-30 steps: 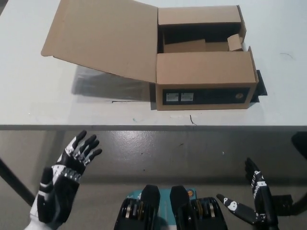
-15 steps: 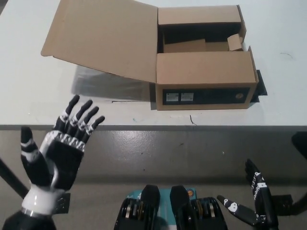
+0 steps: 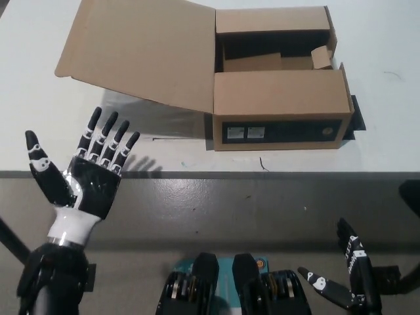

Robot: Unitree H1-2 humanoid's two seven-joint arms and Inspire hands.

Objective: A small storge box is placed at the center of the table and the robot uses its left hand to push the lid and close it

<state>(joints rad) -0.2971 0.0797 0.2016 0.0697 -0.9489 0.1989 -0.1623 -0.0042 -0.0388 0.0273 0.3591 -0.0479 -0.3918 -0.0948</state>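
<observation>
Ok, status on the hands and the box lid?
Left robot hand open, raised at table edge. Right robot hand open, resting low. Cardboard box lid wide open, untouched. Path clear.

Left hand point(image 3: 88, 177) raised, palm up, fingers spread; right hand point(image 3: 344, 275) rests low, open.

Cardboard box point(image 3: 279, 108), lid point(image 3: 141, 52) open leftward
</observation>
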